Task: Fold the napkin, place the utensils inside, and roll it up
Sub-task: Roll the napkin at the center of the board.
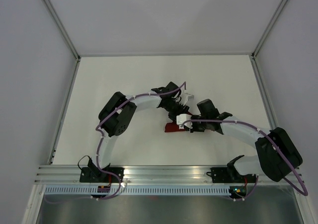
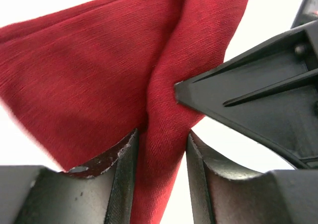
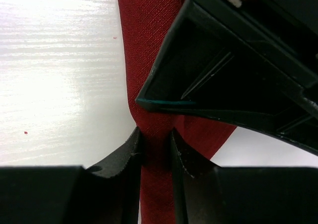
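The dark red napkin (image 1: pixel 171 128) is partly folded on the white table (image 1: pixel 124 75), mostly hidden under the two grippers meeting over it. In the left wrist view the napkin (image 2: pixel 99 80) runs as a folded band between the jaws of my left gripper (image 2: pixel 162 134). The jaws stand apart, the cloth lies against the left finger, and white table shows beside the right finger. My right gripper (image 3: pixel 156 132) is shut on a narrow strip of the napkin (image 3: pixel 149 45), pinched from both sides. The utensils are out of view.
A black finger of the right gripper (image 2: pixel 258 100) crosses the left wrist view just above my left jaws. A finger of the left gripper (image 3: pixel 223 85) hangs close over my right jaws. Metal posts (image 1: pixel 59 25) and grey walls bound the table.
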Tool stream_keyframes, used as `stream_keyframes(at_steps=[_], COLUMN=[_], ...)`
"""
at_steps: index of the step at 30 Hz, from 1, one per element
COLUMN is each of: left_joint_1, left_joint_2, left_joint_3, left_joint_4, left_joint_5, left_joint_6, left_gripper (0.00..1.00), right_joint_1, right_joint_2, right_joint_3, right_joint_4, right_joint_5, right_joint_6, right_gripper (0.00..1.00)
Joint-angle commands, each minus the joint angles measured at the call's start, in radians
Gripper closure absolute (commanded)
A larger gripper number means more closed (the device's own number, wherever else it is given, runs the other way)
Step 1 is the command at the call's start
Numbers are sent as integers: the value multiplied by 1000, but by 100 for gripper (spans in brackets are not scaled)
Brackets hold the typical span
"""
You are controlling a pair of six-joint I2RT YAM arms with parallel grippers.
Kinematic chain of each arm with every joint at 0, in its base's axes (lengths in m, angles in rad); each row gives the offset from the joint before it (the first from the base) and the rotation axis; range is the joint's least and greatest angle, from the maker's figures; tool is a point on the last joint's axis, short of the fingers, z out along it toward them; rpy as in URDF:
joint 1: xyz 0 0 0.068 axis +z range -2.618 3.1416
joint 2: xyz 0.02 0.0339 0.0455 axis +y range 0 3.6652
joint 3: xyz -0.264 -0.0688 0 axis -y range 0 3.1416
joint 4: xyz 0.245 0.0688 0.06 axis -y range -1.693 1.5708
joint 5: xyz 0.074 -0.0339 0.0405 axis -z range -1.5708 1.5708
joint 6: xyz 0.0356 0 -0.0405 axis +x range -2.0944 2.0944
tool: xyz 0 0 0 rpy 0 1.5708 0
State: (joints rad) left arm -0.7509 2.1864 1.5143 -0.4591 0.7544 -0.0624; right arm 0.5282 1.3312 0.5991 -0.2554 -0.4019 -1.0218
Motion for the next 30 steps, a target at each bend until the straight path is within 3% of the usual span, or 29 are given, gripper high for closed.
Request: stream_keyframes(at_steps=[1, 10, 13, 16, 19, 25, 30], left_joint_1=[19, 31, 42, 73, 131, 266, 282], left_joint_2=[-92, -281, -387, -496, -569, -691, -763], left_joint_3=[-83, -250, -359, -474, -557, -686, -720], left_joint_4=[59, 236, 361, 483, 545, 657, 679], left_joint_5=[-250, -461, -576, -665, -673, -681, -696], left_joint_6=[-71, -138, -180, -275, -367, -484, -464], left_gripper=[52, 46, 53, 54, 62, 93, 98], right_joint_1=[1, -10, -33, -51, -66, -76, -82], right_joint_2=[42, 158, 201, 244, 275, 325, 391], right_joint_3=[44, 132, 175, 212, 234, 263, 314], right_joint_4=[-102, -212, -268, -312, -330, -343, -370], right_joint_5=[-57, -113, -149, -172, -186, -187, -196], right_joint_6=[-4, -20, -37, -49, -54, -52, -50], right_gripper=[87, 88, 89, 89, 89, 89, 89])
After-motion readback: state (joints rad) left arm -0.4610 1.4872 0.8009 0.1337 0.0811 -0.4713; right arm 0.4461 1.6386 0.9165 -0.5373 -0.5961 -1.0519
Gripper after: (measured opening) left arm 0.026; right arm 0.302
